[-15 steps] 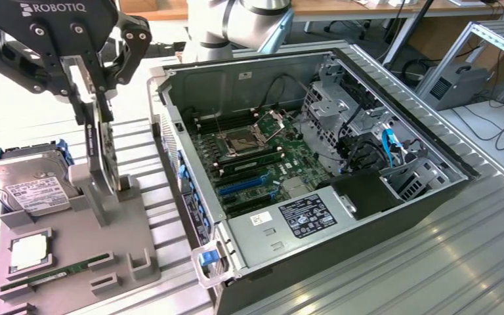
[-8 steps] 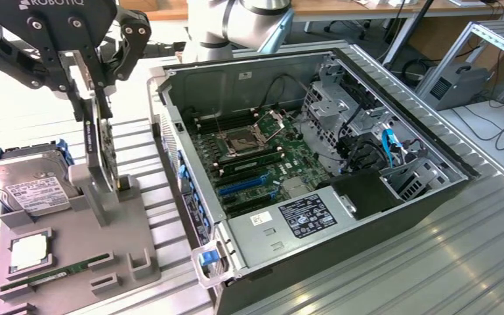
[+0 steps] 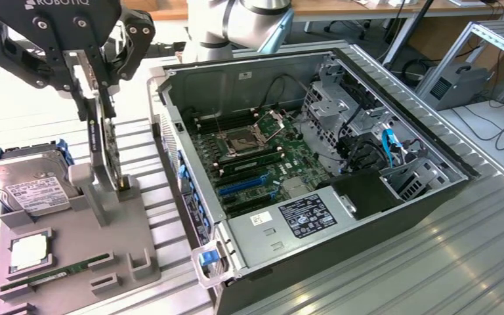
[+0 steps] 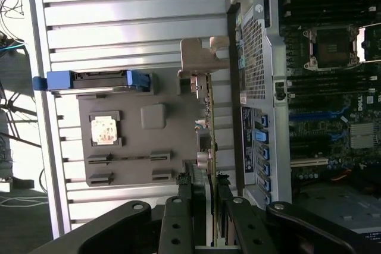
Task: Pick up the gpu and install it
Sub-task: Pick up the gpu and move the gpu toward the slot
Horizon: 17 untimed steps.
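Note:
The gpu (image 3: 107, 152) is a thin dark card standing on edge in the slotted post of a grey parts holder (image 3: 77, 262), at the exterior view's left. My gripper (image 3: 100, 113) hangs straight above it, its fingers pressed against both faces of the card's upper edge. The wrist view looks down the card's edge (image 4: 209, 124), with its silver bracket (image 4: 199, 57) at the far end and my gripper (image 4: 209, 193) shut around the near end. The card's lower edge still looks seated in the post.
The open computer case (image 3: 322, 164) lies to the exterior view's right of the holder, with blue expansion slots (image 3: 239, 184) on its motherboard. The holder also carries a hard drive (image 3: 29, 187), a processor chip (image 3: 29, 252) and a green RAM stick (image 3: 55, 270). Ribbed metal tabletop surrounds everything.

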### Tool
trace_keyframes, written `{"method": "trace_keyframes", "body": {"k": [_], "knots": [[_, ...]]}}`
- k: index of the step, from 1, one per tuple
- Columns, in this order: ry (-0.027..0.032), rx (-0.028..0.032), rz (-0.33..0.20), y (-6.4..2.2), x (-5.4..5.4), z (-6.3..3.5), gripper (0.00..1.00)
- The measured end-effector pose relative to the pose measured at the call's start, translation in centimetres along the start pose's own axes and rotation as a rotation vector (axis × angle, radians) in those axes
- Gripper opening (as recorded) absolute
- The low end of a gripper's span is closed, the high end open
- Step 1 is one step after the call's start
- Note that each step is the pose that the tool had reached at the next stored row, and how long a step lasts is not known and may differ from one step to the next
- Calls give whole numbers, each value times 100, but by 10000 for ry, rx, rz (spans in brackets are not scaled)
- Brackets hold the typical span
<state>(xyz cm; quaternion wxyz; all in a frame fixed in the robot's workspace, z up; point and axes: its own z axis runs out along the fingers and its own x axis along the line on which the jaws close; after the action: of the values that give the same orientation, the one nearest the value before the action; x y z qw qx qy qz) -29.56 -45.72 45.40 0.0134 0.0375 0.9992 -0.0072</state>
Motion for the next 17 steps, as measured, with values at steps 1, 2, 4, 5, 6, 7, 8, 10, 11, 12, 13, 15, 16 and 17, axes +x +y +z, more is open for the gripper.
{"method": "trace_keyframes", "body": {"k": [1,2,4,5,6,7,8,10,11,12,13,15,16,17], "knots": [[0,0,1,3,-32,1,27],[1,0,1,5,-65,2,27],[2,1,0,7,-98,2,27],[3,2,1,9,-117,2,27],[3,2,0,10,-136,3,27],[3,1,0,12,-154,4,27],[4,1,0,13,-170,4,27],[5,1,0,17,-219,6,27],[5,1,1,19,-244,7,27],[5,0,1,20,-261,7,27],[5,0,1,21,-276,8,27],[6,1,1,23,-306,8,27],[6,1,1,24,-322,8,27],[6,1,0,26,-340,9,27]]}}
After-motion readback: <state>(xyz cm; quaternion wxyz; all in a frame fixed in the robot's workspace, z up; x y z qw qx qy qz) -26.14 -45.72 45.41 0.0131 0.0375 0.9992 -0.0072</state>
